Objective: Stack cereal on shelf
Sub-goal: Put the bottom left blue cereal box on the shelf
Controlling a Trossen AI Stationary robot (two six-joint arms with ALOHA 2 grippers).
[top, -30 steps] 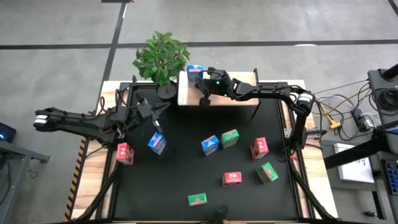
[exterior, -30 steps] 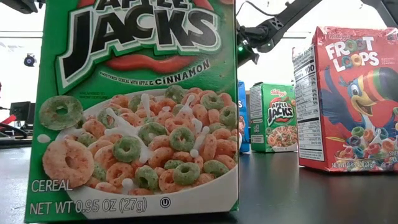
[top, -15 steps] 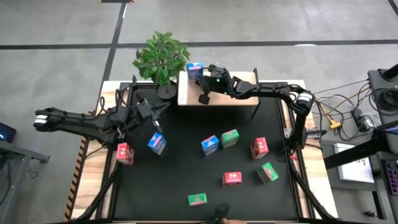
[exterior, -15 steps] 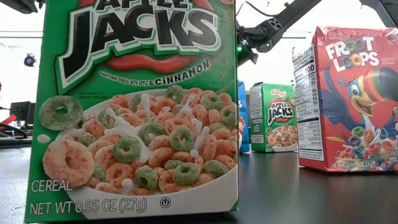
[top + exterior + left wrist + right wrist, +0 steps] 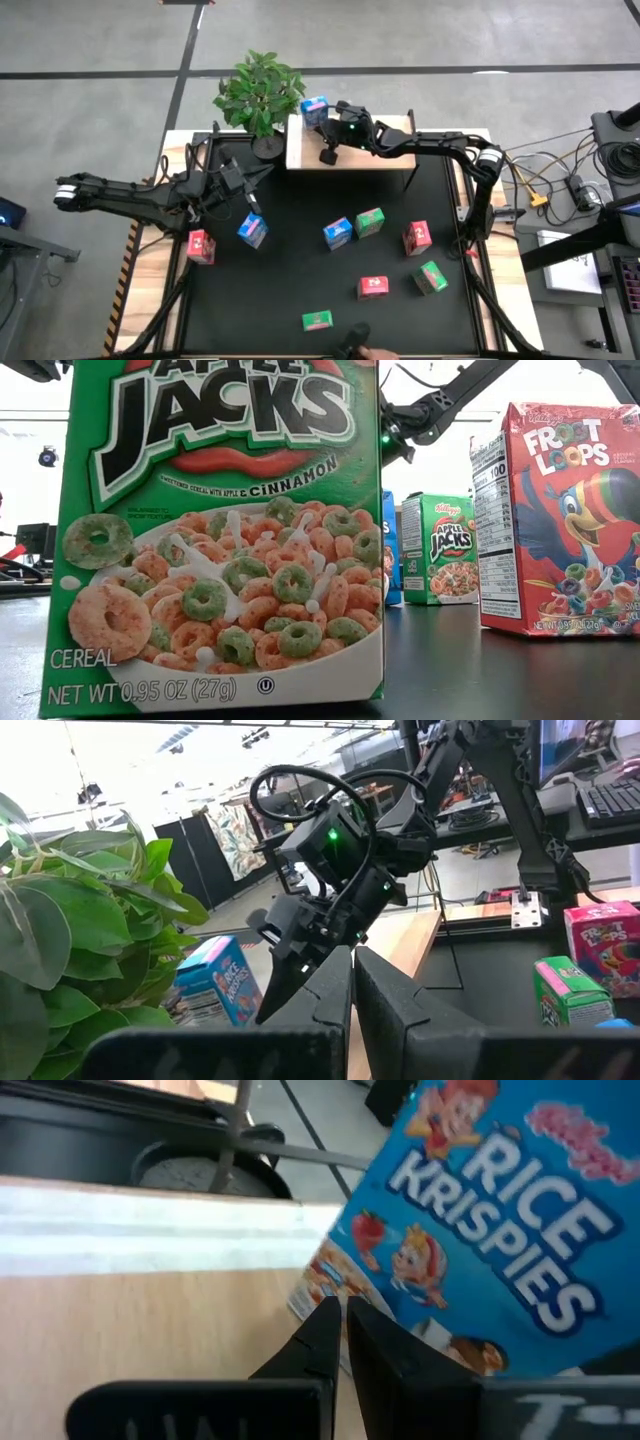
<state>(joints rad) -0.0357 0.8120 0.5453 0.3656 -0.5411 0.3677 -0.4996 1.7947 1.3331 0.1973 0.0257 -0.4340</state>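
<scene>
blue box on shelf, right hand closed

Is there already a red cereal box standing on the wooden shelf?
No. The only box on the light wooden plank shelf is a small blue cardboard cereal box, beside the right gripper.

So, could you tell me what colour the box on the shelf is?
Blue, a Rice Krispies box; the right wrist view shows it best.

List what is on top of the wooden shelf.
One blue Rice Krispies box stands near the shelf corner by the plant. The right claw, shut, hovers above; its arm covers part of the plank.
</scene>
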